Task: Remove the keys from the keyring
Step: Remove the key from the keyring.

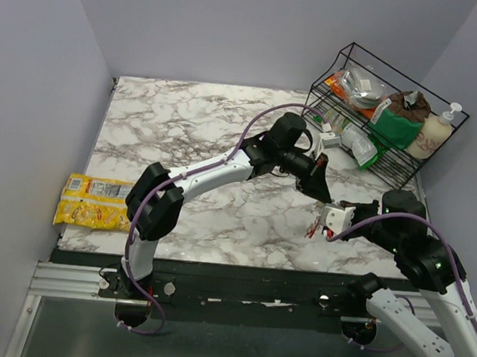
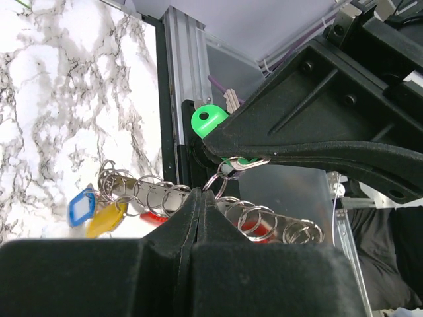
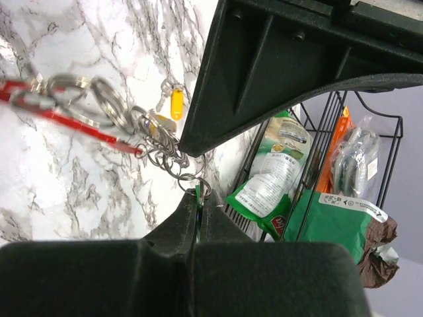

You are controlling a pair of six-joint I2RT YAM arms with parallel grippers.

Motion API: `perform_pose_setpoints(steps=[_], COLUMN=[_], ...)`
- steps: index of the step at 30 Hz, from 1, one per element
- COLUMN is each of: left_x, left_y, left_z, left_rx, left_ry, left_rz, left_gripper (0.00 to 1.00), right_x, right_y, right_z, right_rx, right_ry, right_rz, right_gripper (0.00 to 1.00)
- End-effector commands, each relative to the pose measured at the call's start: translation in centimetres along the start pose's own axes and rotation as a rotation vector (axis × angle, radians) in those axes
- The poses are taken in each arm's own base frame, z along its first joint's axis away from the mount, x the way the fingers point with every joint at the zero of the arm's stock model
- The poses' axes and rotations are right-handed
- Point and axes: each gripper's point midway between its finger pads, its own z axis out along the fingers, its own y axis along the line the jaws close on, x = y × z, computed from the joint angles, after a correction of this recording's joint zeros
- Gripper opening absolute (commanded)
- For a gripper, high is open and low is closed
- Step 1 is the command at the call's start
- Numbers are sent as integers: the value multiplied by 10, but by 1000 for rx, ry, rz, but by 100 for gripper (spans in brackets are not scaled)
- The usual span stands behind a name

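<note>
The keyring (image 2: 156, 217), red bar and grey metal strung with a row of split rings (image 2: 261, 221), hung over the near right part of the marble table (image 1: 194, 116), stretched between the two arms. Blue (image 2: 82, 207) and yellow (image 2: 106, 219) keys dangled at one end. The green key (image 2: 210, 121) stood apart from them, its tag head and metal blade poking up past the other arm's finger.

The left gripper (image 2: 199, 210) was clamped shut on the keyring amid the rings. The right gripper (image 3: 198, 198) was pinched closed on the green key, with its small ring just beside the fingertips.

The step looked to be working the green key off. Doing it well would call for the left arm to act as a steady anchor while the right drew the key's ring along the bar toward the clip's opening, not straight away from it. A slow, short pull would suit, since neighbouring rings sat touching and could snag. Whether the clip's gate stood open could not be told.
</note>
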Motion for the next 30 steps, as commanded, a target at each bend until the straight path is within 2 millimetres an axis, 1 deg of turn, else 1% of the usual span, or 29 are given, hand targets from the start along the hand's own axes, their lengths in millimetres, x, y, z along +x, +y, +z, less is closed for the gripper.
perform_pose_setpoints(steps=[1,5,8,11,16,20,22,24,26,30], left_x=[-5,-3,-3,-2,-3,-6,-10,-15,-15,-23], left_y=[11,12,12,10,7,3,-1,-5,-8,-14], left_z=[-6,-5,-4,-4,-4,-6,-8,-11,-13,-20], left_rx=[-17,-9,2,7,23,39,54,71,80,87], left_ry=[-28,-30,-31,-32,-40,-51,-62,-80,-84,-113], left_rz=[-27,-40,-45,-53,-48,-53,-54,-41,-50,-34], left_gripper=[0,0,0,0,0,0,0,0,0,0], right_x=[-7,-9,-8,-4,-4,-3,-1,0,2,2], right_y=[-11,-12,-13,-12,-12,-5,0,6,11,20], right_z=[-5,-5,-2,3,0,-1,1,3,4,5], right_rx=[56,62,58,56,59,47,35,24,12,-5], right_ry=[-28,-34,-31,-9,-9,-13,-15,-16,-13,-28], right_rz=[-24,-20,-20,-29,-27,-19,-14,-9,-2,15], right_gripper=[1,1,1,1,1,1,1,1,1,1])
